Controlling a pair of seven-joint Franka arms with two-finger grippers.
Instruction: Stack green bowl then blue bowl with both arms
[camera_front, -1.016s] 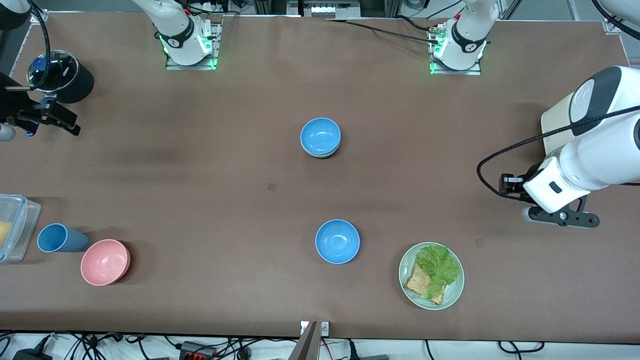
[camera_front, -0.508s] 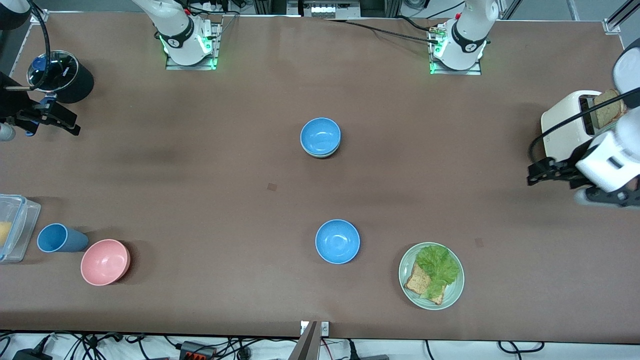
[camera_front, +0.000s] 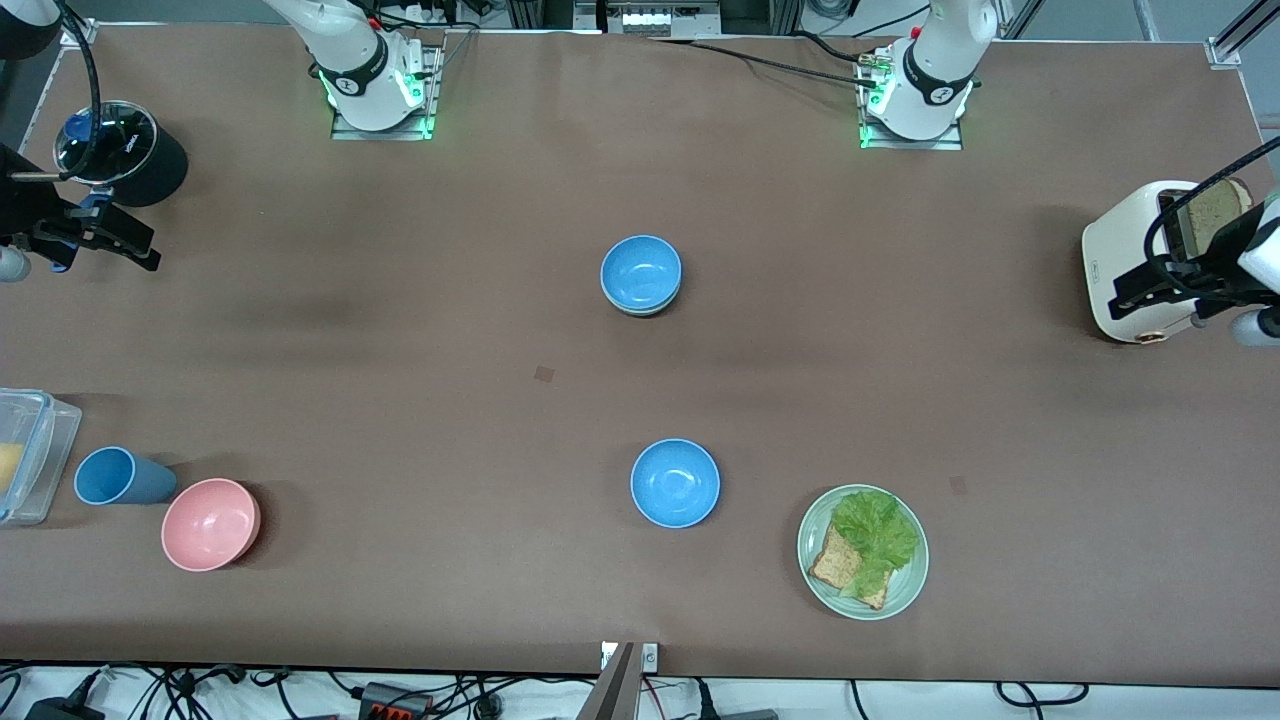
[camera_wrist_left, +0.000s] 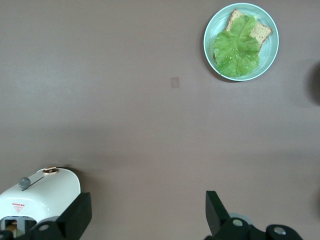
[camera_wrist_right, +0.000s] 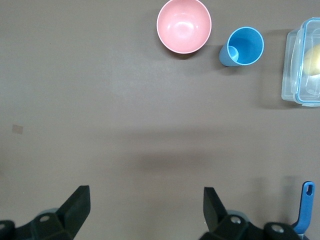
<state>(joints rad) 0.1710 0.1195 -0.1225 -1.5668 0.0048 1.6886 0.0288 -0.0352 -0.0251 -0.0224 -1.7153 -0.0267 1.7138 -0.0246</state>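
Note:
A blue bowl (camera_front: 640, 271) sits nested in the green bowl (camera_front: 646, 312), of which only a thin pale rim shows beneath it, at mid-table toward the bases. A second blue bowl (camera_front: 675, 483) stands alone nearer the front camera. My left gripper (camera_front: 1195, 290) is over the toaster at the left arm's end of the table; in the left wrist view it (camera_wrist_left: 145, 215) is open and empty. My right gripper (camera_front: 100, 235) waits at the right arm's end; in the right wrist view it (camera_wrist_right: 145, 207) is open and empty over bare table.
A white toaster (camera_front: 1130, 265) with bread stands at the left arm's end. A pale green plate (camera_front: 908, 590) holds lettuce and bread. A pink bowl (camera_front: 210, 524), blue cup (camera_front: 115, 477) and clear container (camera_front: 30, 450) sit at the right arm's end, with a black pot (camera_front: 130, 152).
My left arm has pulled back toward the left arm's end of the table, uncovering the toaster. The bowls and the right arm have not moved.

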